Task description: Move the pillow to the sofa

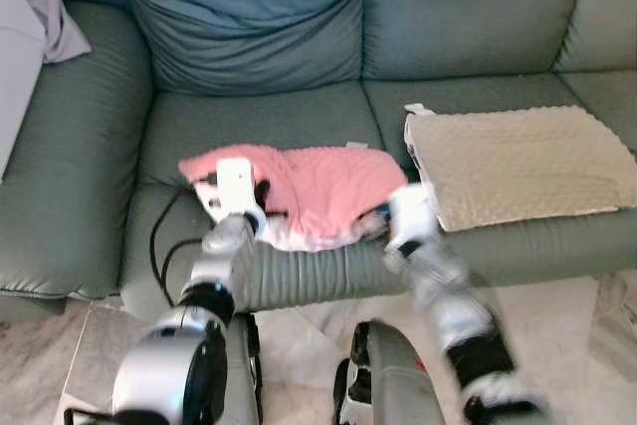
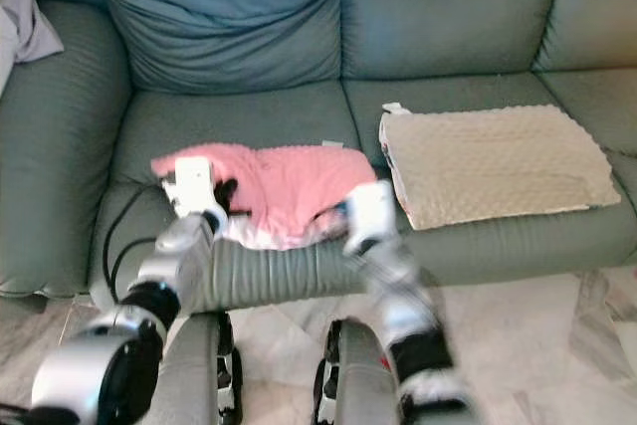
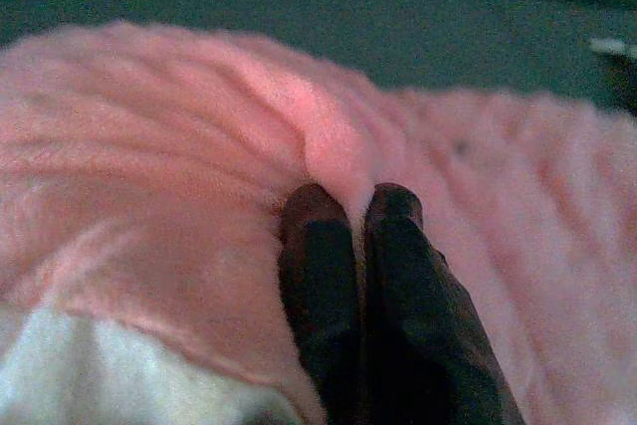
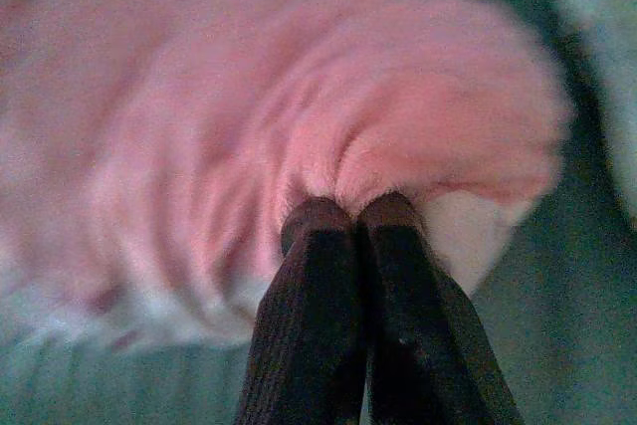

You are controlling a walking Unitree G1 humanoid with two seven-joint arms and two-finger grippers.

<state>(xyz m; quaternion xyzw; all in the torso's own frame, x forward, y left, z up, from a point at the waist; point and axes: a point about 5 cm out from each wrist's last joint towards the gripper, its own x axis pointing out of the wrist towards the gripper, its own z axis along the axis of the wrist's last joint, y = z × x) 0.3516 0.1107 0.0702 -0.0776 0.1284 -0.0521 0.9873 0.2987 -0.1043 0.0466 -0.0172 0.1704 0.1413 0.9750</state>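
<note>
A grey-green sofa [image 1: 90, 146] takes most of the head views, from the upper left to the right edge of the frame. Its seat cushions run across the middle, and a large blue-grey back cushion [image 1: 239, 17] stands in the upper centre. The pink pillow [image 1: 309, 191] lies on the front part of the left seat cushion, a little left of the frame centre. Its fluffy pink side is up and a white underside shows along the front edge.

The left gripper [image 3: 348, 211] is at the left end of the pillow. In the left wrist view its two black fingers are pressed close together, with a fold of pink fabric pinched between the tips. The right gripper [image 4: 348, 211] is at the right end of the pillow, near the front edge. Its fingers are also close together and they nip a ridge of the pink fabric.

A beige dotted blanket [image 1: 518, 161] lies flat on the right seat cushion, just beside the pillow. A light lilac cloth [image 1: 45, 2] hangs over the arm of the sofa in the upper left corner. Below the sofa, along the bottom of the frame, there is a pale marbled tile floor [image 1: 567, 345]. A black cable [image 1: 159, 246] loops beside the left arm of the robot.
</note>
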